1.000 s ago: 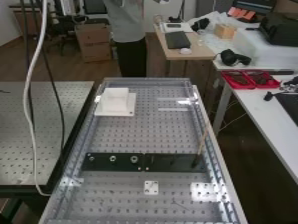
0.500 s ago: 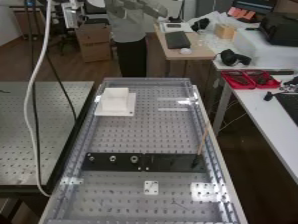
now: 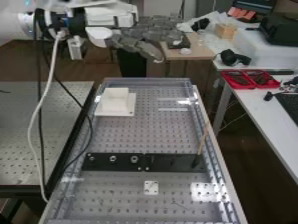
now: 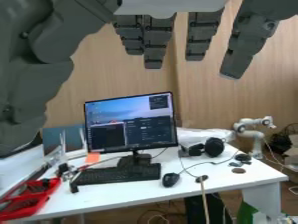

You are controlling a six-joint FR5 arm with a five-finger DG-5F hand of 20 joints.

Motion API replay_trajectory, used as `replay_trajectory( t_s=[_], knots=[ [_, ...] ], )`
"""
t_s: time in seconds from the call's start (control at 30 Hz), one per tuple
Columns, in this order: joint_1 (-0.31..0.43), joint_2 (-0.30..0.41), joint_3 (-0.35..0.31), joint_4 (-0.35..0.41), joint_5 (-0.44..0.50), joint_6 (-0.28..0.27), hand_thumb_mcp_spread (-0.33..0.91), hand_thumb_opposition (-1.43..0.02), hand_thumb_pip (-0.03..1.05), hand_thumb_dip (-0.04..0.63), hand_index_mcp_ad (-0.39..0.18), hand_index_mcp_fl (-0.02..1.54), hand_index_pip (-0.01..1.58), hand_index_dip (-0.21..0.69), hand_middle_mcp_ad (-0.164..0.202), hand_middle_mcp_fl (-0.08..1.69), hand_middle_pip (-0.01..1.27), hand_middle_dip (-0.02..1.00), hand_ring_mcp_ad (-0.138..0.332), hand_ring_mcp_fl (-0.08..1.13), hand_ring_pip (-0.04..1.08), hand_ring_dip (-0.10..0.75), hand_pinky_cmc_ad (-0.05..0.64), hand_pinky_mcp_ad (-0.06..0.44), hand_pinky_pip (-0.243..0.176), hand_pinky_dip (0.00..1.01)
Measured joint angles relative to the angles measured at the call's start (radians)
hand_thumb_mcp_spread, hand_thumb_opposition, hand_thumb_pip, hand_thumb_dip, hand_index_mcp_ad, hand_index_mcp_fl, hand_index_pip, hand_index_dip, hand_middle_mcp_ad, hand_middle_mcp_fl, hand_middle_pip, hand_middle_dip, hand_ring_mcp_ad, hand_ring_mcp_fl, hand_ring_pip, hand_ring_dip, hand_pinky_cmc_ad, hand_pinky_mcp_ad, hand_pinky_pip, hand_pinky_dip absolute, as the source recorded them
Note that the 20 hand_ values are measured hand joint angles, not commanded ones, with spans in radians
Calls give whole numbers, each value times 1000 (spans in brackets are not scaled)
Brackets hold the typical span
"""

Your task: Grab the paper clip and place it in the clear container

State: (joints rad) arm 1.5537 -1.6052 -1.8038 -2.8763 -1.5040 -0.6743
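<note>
My hand point(image 3: 143, 40) hangs above the far end of the perforated bench point(image 3: 153, 132), and nothing is in my grip: the fingers point(image 4: 199, 37) reach out long and nearly straight, a little spread. Far down from them, on the near part of the bench, lies a thin, wiry thing point(image 3: 178, 204), well apart from my fingertips and much lower; it is too small for me to tell whether it is the paper clip. It lies near a small white plate point(image 3: 151, 185) with holes, on that plate's right in the high view. I cannot tell which thing is the clear container. Nearer to me, below my hand, a white block point(image 3: 116, 97) rests on a white base point(image 3: 129, 111) at the bench's far left. Between that block and the wiry thing, dark plates point(image 3: 110, 165) lie across the bench, with a thin stick point(image 3: 202, 142) standing tilted at their right end. Past my fingers, the wrist view has a monitor point(image 4: 130, 120) and a keyboard point(image 4: 120, 173) on a white desk point(image 4: 133, 192).
</note>
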Motion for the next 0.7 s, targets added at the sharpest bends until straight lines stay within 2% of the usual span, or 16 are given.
replay_trajectory(
  t_s=[0.2, 0.37, 0.47, 0.53, 0.7],
  knots=[
    [-18, -39, -35, 34, 22, 12, 262, -679, 429, 51, -16, 24, 89, 47, -12, 51, 138, 188, 152, 0, 70, 87, 367, 311, -93, 414],
    [-43, -67, -56, 66, 37, 9, 290, -710, 482, 112, -24, 56, 103, 24, -12, 77, 138, 190, 154, -2, 70, 87, 363, 311, -93, 414],
    [-63, -85, -65, 84, 38, 7, 304, -709, 497, 126, -37, 126, 99, 16, -14, 73, 133, 188, 155, -2, 70, 87, 367, 311, -93, 414],
    [-81, -103, -68, 96, 37, 6, 319, -709, 564, 126, -40, 188, 99, 16, -19, 68, 127, 188, 157, 0, 70, 87, 367, 311, -89, 410],
    [-122, -152, -67, 110, 33, 3, 328, -735, 565, 164, -58, 325, 199, 19, -17, 70, 127, 188, 155, 0, 68, 87, 367, 311, -89, 398]
  ],
)
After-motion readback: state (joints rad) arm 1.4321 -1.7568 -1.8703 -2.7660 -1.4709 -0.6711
